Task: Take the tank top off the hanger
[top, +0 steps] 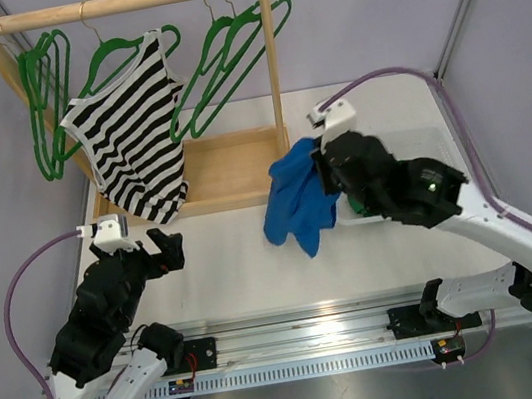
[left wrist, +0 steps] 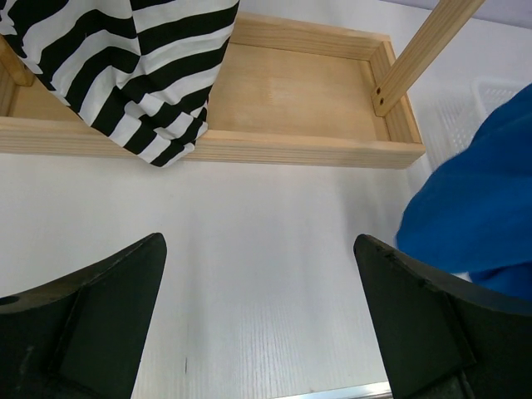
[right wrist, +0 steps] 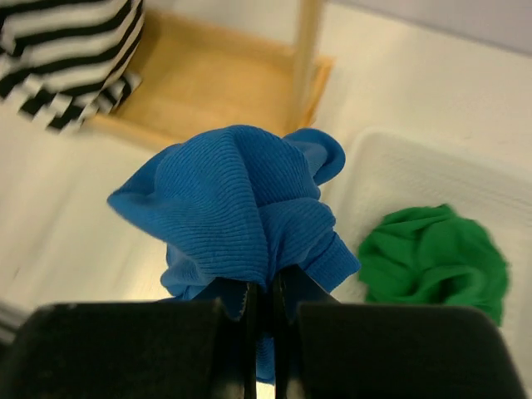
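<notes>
Right jaws pinching blue garment (right wrist: 233,208); left wide

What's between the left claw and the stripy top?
Only bare white table, then the wooden rack's front rail, with the stripy top hanging over it. The left wrist view shows this.

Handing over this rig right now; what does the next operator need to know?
Left gripper: open, empty, over the table in front of the rack.
Right gripper: shut on the blue garment, held beside the white tray holding a green garment.
Done: blue garment is off any hanger.
Left: the striped tank top hangs on its green hanger; not yet removed.
</notes>
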Controlling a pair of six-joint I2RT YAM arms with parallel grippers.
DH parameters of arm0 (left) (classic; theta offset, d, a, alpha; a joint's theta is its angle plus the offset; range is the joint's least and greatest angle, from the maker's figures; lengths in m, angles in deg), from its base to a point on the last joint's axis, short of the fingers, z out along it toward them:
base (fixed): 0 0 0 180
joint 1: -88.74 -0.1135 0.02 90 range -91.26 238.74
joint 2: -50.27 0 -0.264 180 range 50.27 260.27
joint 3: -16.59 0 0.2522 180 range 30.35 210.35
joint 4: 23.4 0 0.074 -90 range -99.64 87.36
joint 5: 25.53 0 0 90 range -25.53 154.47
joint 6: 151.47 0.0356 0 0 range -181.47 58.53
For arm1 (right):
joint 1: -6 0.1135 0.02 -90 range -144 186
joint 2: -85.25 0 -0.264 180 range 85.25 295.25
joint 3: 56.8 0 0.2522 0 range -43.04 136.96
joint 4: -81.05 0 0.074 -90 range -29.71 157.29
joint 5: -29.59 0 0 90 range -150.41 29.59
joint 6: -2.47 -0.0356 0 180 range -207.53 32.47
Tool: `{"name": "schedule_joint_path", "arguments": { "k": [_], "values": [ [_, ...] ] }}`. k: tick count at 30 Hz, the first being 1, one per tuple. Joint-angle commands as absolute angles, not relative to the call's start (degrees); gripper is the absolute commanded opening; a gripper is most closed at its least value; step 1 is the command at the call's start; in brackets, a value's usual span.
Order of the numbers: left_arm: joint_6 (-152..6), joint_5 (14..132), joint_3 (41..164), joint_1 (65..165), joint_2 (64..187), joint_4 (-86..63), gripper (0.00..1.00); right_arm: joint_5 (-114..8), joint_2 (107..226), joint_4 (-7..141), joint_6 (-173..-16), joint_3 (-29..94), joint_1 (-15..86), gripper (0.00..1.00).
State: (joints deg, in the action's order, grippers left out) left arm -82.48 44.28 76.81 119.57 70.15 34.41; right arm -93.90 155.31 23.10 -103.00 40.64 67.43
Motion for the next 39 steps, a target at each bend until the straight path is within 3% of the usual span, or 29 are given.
{"name": "schedule_joint_path", "arguments": {
  "k": [1,6,11,21,28,31,36,39],
  "values": [
    [-82.7,43.8,76.8,119.6,70.1,31.3,0.99,-101.2,152.1,17.8,-96.6,50.8,62.2,0.00],
    [-82.8,43.5,76.6,119.6,69.7,31.2,0.99,-105.8,152.7,16.2,-90.9,56.1,52.2,0.00],
    [-83.1,43.2,76.6,119.6,69.4,31.4,0.99,-104.6,154.0,20.0,-89.9,50.2,40.7,0.00],
    [-83.5,42.7,76.4,119.5,68.7,31.5,0.99,-77.8,165.4,31.7,-99.9,24.1,26.4,0.00],
    [-85.5,40.7,76.4,119.5,67.3,31.4,0.99,-65.4,175.0,33.7,-103.3,20.8,20.1,0.01],
    [-85.4,40.5,76.8,119.5,67.4,31.8,0.99,-64.4,175.4,33.4,-103.1,21.4,19.9,0.10],
    [-84.8,40.3,82.4,119.6,71.3,34.2,0.99,-65.6,171.5,29.6,-103.4,24.7,19.9,0.57],
    [-84.3,38.6,87.9,119.6,75.9,38.2,0.99,-68.1,167.2,27.5,-104.0,28.1,19.9,0.73]
  ]
}}
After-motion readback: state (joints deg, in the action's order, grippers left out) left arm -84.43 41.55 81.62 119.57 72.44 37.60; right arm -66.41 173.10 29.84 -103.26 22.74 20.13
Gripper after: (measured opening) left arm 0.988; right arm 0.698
